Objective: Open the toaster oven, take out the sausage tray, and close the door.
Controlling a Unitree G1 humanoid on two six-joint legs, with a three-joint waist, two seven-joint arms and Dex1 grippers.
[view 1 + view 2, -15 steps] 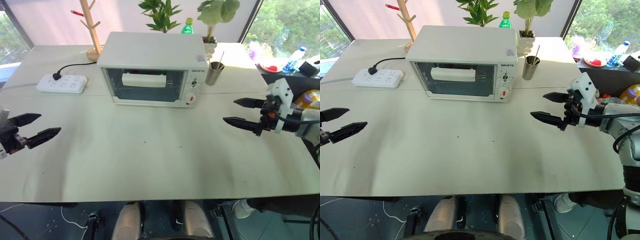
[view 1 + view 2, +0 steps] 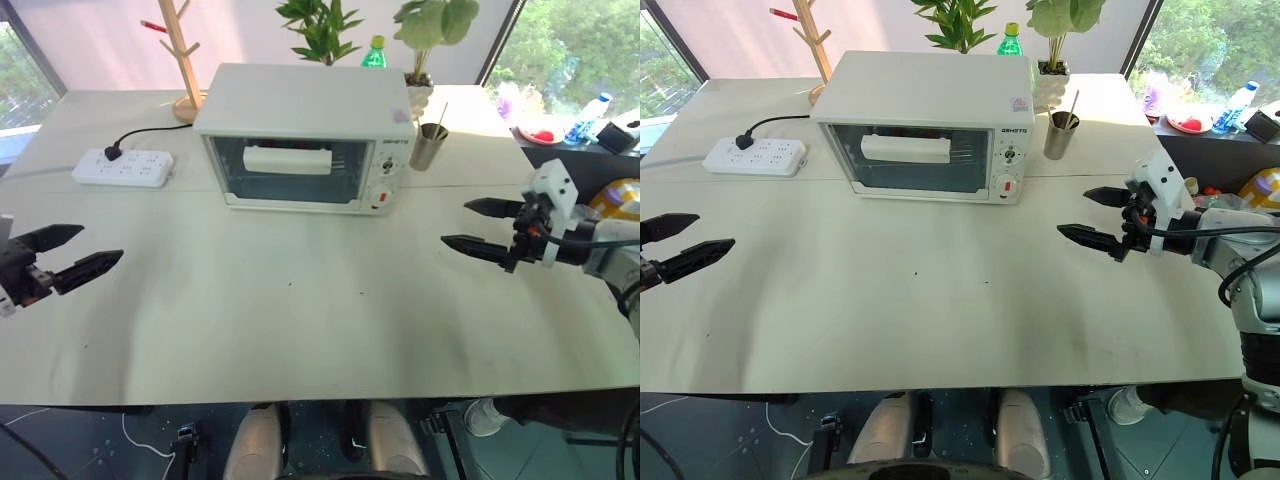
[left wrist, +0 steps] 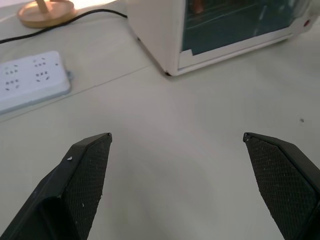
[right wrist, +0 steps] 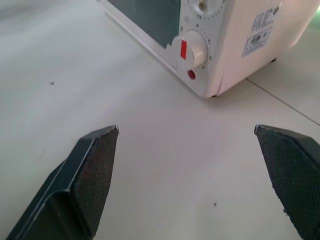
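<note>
**Both my end effectors wait open, and the oven door is shut**

The toaster oven [image 2: 303, 137] sits at the far middle of the counter [image 2: 300, 300]. It is white and boxy. Its door [image 2: 293, 167] is closed, and the wide white bar handle [image 2: 288, 160] lies across the glass. The knobs [image 2: 388, 167] and a red button [image 2: 380, 200] are on the right side of the oven front. I cannot make out the sausage tray through the glass.

My left end effector [image 2: 72, 254] hangs over the left side of the counter, well apart from the oven. Its two black fingers are spread wide and hold nothing. My right end effector [image 2: 482, 226] hangs over the right side of the counter. Its fingers are spread wide too, with nothing between them. It points toward the oven but does not touch it.

A white power strip [image 2: 124, 167] lies left of the oven with a black plug in it. A metal cup [image 2: 429, 146] stands just right of the oven. A wooden stand [image 2: 186, 60], some plants [image 2: 322, 28] and a green bottle [image 2: 375, 53] are behind the oven.
</note>
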